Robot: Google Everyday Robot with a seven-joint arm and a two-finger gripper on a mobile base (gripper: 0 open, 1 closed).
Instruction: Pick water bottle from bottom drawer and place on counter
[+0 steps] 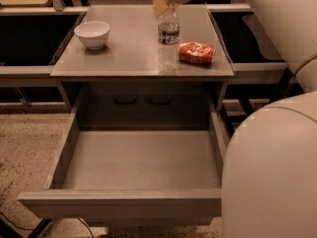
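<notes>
water bottle (pixel 169 31) stands upright on the tabletop (pixel 129 53) btw white bowl (pixel 92 33) & red packet (pixel 197 52), out of the open bottom drawer (pixel 141 160). gripper (pixel 163 6) sits right at its cap, prob. for release; jaws are closed on it.

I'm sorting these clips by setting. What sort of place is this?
Probably a mock kitchen or break area for robot testing: a plain grey counter holding a white bowl, water bottle and snack packet, an open bottom drawer, and speckled flooring. The gripper hangs at the bottle's top.
</notes>
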